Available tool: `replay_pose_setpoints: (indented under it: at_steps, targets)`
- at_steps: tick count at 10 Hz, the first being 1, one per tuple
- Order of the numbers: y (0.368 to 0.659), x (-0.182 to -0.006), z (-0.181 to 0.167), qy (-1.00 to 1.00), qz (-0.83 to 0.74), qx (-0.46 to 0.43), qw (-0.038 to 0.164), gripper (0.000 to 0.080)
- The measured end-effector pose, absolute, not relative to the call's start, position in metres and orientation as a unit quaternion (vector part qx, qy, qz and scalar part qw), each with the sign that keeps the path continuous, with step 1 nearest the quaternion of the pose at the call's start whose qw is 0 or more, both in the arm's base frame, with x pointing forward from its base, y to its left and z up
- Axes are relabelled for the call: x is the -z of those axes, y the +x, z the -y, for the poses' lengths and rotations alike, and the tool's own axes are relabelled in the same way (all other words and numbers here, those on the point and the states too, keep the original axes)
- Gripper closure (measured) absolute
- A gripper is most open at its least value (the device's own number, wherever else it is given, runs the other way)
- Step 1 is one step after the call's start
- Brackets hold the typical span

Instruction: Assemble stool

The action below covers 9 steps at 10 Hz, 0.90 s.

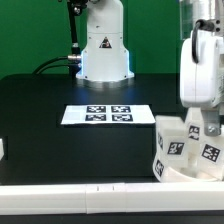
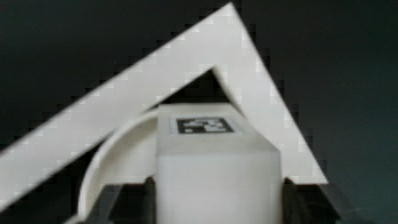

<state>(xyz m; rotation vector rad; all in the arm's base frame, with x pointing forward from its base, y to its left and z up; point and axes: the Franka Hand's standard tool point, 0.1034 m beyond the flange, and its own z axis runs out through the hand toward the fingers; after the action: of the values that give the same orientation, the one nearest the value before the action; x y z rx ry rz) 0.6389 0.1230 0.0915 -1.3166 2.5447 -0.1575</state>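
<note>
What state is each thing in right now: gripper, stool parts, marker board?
Two-finger gripper: shut on a white blocky tagged leg.
White blocky tagged leg: held between the fingers, tag facing the wrist camera.
White round disc seat: on the black table at the exterior view's right, tagged legs standing on it.
Flat white marker board: lying flat on the table, untouched.

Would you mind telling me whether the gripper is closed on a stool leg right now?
Yes, shut on it. In the wrist view the gripper has its fingers pressed against both sides of the tagged white leg.
</note>
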Motion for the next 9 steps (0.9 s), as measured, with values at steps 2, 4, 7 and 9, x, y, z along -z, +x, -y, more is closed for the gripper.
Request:
replay_pose_setpoints:
  at_steps: [2, 4, 7, 9]
  targets:
    - [0.637, -0.092, -0.124, -0.46, -0.875, 0.06, 0.139, 0.0466]
    - [0.637, -0.092, -0.124, -0.479, -0.865, 0.063, 0.137, 0.0466]
    - [0.637, -0.093, -0.123, -0.518, -0.842, 0.069, 0.134, 0.0164]
    - [0.64, -0.108, -0.121, -0.629, -0.763, 0.072, 0.131, 0.0152]
